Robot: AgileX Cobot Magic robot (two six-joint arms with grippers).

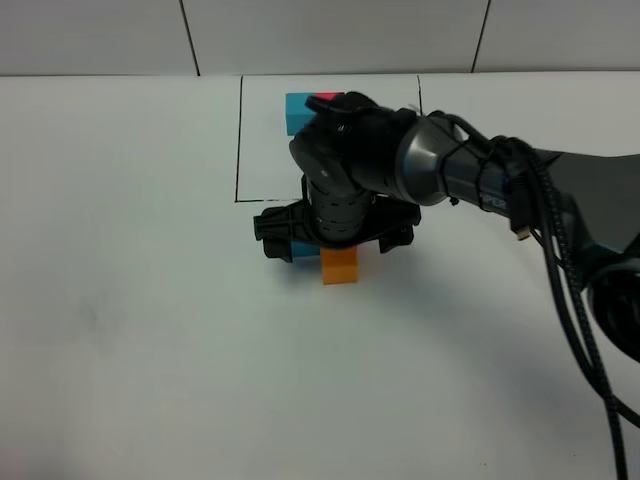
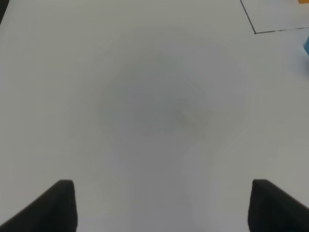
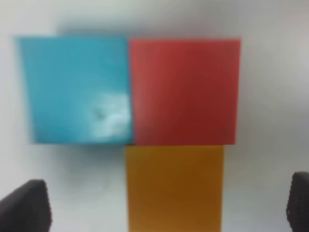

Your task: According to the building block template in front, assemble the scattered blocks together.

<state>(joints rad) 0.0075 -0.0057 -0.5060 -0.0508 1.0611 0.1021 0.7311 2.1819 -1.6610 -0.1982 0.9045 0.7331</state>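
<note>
In the right wrist view the three scattered blocks lie touching in an L: teal-blue cube [image 3: 77, 89] with a pale speck, red cube [image 3: 183, 89] beside it, orange cube [image 3: 174, 188] against the red one. My right gripper [image 3: 166, 198] hovers over them, open and empty, fingertips [image 3: 24, 205] wide apart. In the high view the right gripper [image 1: 335, 238] covers the red cube; the orange cube [image 1: 339, 266] and a bit of the blue cube [image 1: 303, 250] show. The template's blue cube [image 1: 298, 110] and red cube [image 1: 326, 98] sit in the black frame [image 1: 239, 140]; its orange cube is hidden. My left gripper [image 2: 161, 198] is open over bare table.
The right arm [image 1: 480, 175] reaches in from the right across the frame. In the left wrist view a corner of the black frame [image 2: 254, 32] and a sliver of blue cube [image 2: 306, 47] show at one edge. White table [image 1: 130, 330] all around.
</note>
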